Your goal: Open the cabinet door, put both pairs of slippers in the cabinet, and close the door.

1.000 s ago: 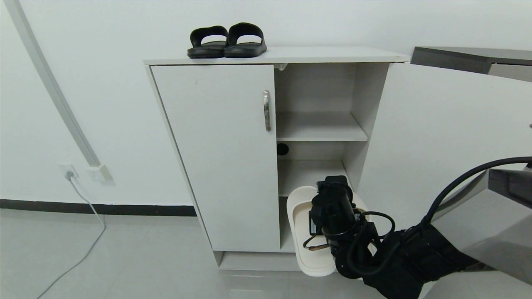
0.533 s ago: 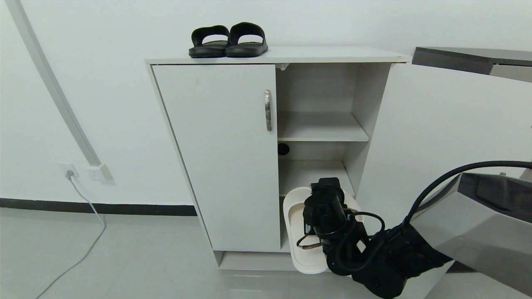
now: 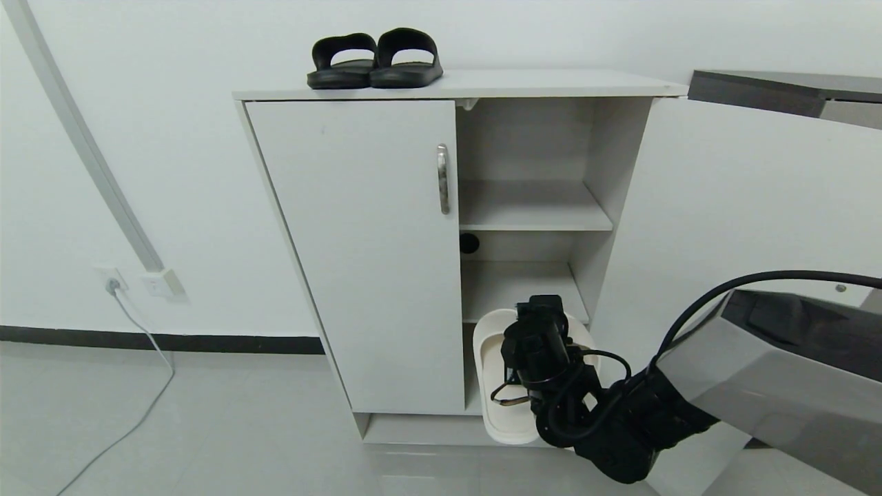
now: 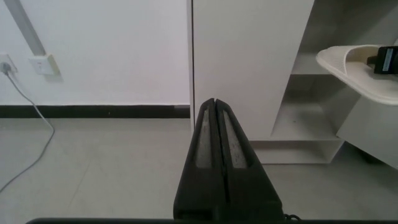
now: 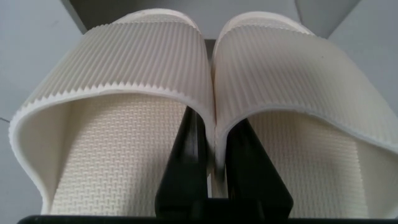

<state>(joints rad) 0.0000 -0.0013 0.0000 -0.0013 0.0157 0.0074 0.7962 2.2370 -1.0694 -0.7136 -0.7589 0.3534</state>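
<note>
- Head view: the white cabinet [image 3: 551, 83] stands against the wall, its left door [image 3: 365, 255] shut, with a metal handle [image 3: 442, 179] at its inner edge, and its right door [image 3: 723, 207] swung wide open
- The black slippers [image 3: 375, 60] sit side by side on the cabinet top, above the shut door
- The right gripper [image 3: 544, 311] is at the mouth of the lowest compartment, under the two shelves, and carries the white slippers [image 3: 499, 372]; their far ends point into the opening and their near ends hang out past the cabinet front
- Left wrist view: the left gripper [image 4: 215, 118] has its two fingers pressed flat together with nothing between them, low over the grey floor [image 4: 93, 168] and well apart from the cabinet
- Beyond it one white slipper shows in front of the open side, held up clear of the bottom board
- A wall socket [image 4: 43, 64] with a cable is near the skirting
- Right wrist view: the right gripper [image 5: 213, 143] is clamped tight on the inner side walls of both white slippers, which lie side by side and touching, ribbed straps uppermost
</note>
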